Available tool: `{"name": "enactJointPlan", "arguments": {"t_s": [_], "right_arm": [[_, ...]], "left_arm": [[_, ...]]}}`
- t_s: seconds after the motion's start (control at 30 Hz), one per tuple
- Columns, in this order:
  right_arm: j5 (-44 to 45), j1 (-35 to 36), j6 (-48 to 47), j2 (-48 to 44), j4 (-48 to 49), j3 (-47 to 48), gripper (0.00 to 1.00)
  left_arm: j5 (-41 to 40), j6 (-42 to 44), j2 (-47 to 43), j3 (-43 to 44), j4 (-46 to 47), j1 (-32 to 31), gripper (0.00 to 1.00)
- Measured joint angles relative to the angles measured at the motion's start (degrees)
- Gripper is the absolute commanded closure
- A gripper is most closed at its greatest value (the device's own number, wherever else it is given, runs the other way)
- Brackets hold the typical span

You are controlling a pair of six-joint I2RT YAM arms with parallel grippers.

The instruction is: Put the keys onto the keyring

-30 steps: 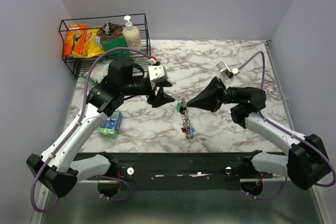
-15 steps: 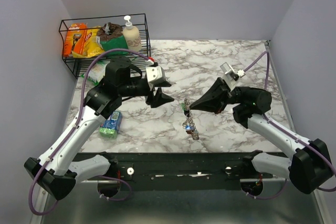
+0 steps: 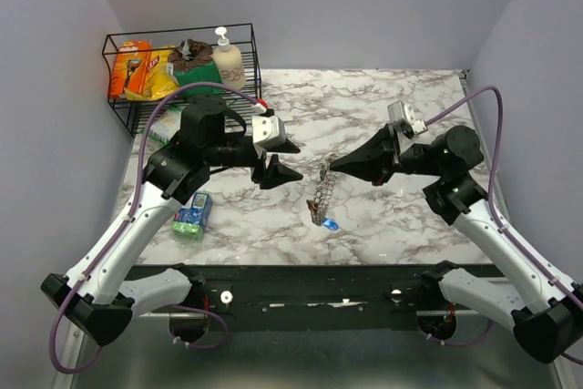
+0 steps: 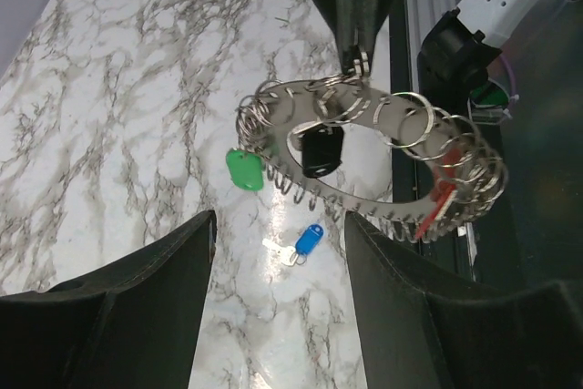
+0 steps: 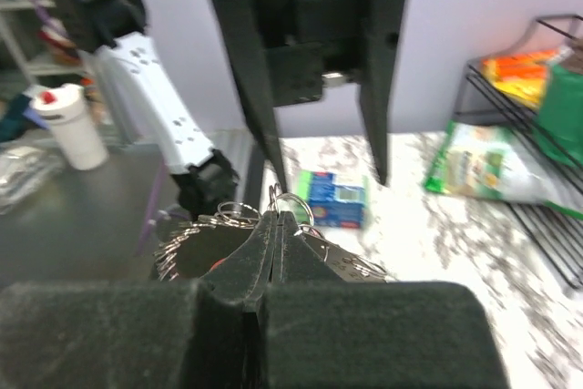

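Far to the left of the keyring (image 3: 321, 190), and farther from the arm bases, a black wire rack (image 3: 125, 105) holds packets and a pump bottle. A blue-green packet (image 3: 193, 214) lies on the marble table (image 3: 383, 216), also left of the keyring and nearer the bases. The left gripper (image 3: 298, 161) hovers just left of the keyring with its jaws spread wide, gripping nothing and not touching the ring.

The keyring hangs above the table between the two grippers, dangling from its upper edge. In the left wrist view it is a silvery, flat oval band with an open centre, and many small wire loops crowd its rim and give it a toothed outline. A green key (image 4: 244, 171) hangs from its left end, a black key (image 4: 321, 152) sits at the open middle, and a red key (image 4: 437, 211) hangs at its right end. A blue key (image 4: 308, 240) lies on the marble below the ring, seemingly apart from it.

The right gripper (image 3: 333, 166), at the ring's upper right, is pinched closed on the ring's top edge.
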Motion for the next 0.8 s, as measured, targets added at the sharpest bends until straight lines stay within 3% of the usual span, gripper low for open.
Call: {"name": "enactJointPlan", "arguments": {"t_s": [0.17, 0.37, 0.8], "right_arm": [[5.0, 0.0, -11.2, 0.3, -18.0, 4.5, 0.99], [9.1, 0.0, -17.9, 2.8, -31.6, 5.6, 0.99], [15.0, 0.0, -22.8, 5.4, -44.2, 7.7, 0.99]], "left_arm": [[0.8, 0.0, 1.5, 1.4, -1.0, -0.1, 0.34], [0.4, 0.1, 2.9, 2.4, -2.9, -0.8, 0.36], [-6.3, 0.5, 9.5, 9.0, -8.3, -6.6, 0.43]]}}
